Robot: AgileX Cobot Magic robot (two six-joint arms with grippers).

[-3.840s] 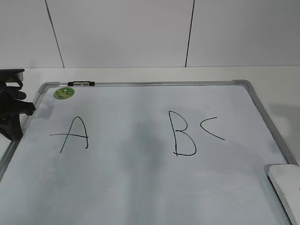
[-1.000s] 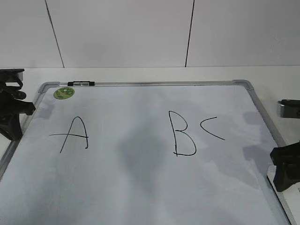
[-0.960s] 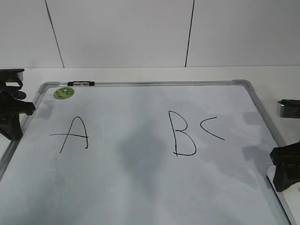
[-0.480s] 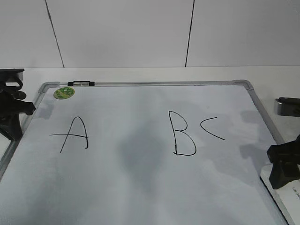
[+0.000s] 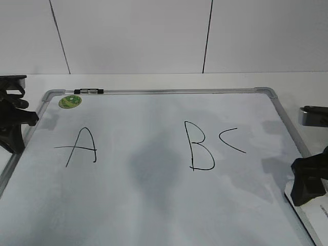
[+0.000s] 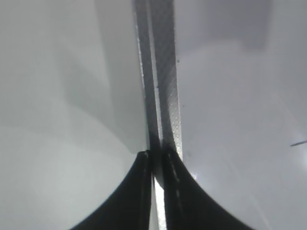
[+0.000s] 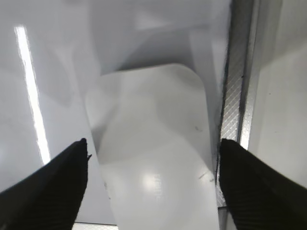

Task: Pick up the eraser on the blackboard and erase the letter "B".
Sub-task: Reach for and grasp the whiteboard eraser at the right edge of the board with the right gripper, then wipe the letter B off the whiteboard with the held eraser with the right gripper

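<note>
Right gripper: fingers spread wide, nothing between them yet; you have it hanging directly over the eraser, a white rounded-rectangular plastic block with a smooth top.

Eraser, position: between and beneath your two black fingertips, one to each side of its width, neither visibly touching. Its long axis runs straight ahead of the gripper, across your closing line, so the jaws would shut on its short dimension. Its right edge lies just beside the grey metal frame of the whiteboard, a large white dry-erase board.

Letter "B", thin black hand-drawn capital: ahead and to the left of this gripper, well apart.

Left gripper: fingers pressed together, parked over the board's far left frame; much farther from the eraser. Judgement: the pick-up falls to your right arm.
</note>
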